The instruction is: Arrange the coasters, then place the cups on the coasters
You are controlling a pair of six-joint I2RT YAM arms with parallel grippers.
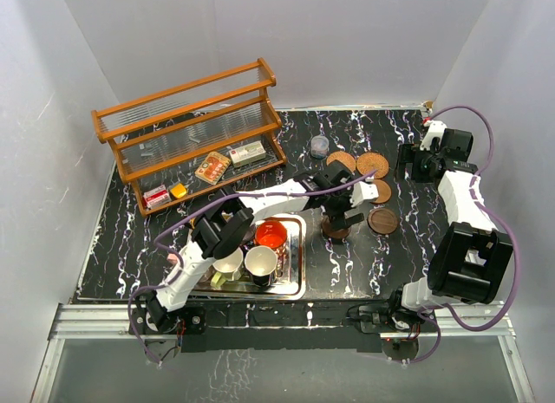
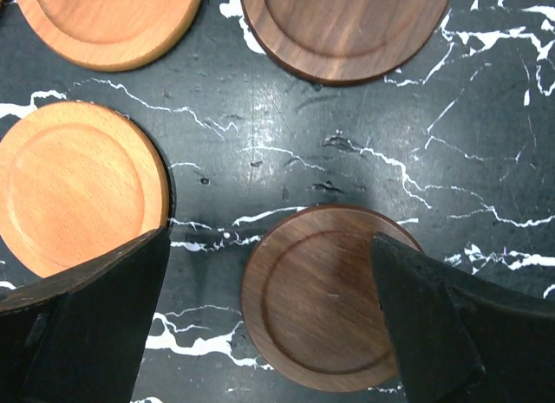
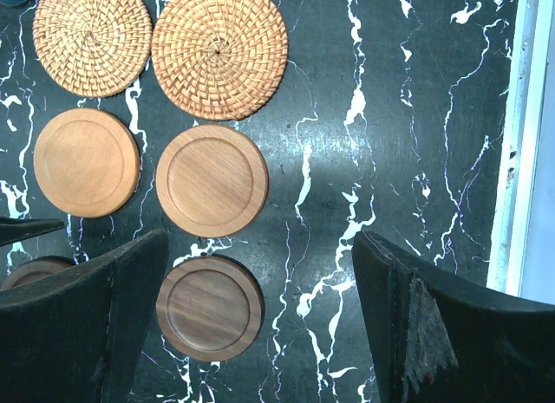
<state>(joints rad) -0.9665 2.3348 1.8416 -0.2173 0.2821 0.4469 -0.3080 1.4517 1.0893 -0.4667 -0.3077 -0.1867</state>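
Left gripper (image 2: 269, 334) fingers (image 2: 95, 325) filled the bottom corners of the left wrist view, standing wide open with nothing gripped. Between them, lower down, a dark coaster (image 2: 316, 299) lay flat on the marble table (image 2: 286, 143); whether the fingers touched it could not be told. A second dark coaster (image 2: 347, 30) lay beyond it, and two orange coasters (image 2: 74, 186) lay to the left.

Left arm (image 1: 260, 199), seen from the top view, reached from its base at the near left edge diagonally over the tray (image 1: 290, 286), wrist bent downward above the coaster group at table centre.

Right arm (image 1: 468, 212) was folded at the near right, elbow raised, forearm running back toward the far right corner, wrist pointing down. Right gripper (image 3: 260, 325) was also open and empty, poised above bare table just right of the coasters.

Right wrist view showed the six coasters set in two columns: two woven coasters (image 3: 219, 52) at the top, the orange pair in the middle, the dark pair nearest, one half hidden by a finger.

Cups (image 1: 260, 263) stood in the tray, none on a coaster: a red-orange cup (image 1: 271, 234) and two white-lined ones visible, the rest hidden under the left arm
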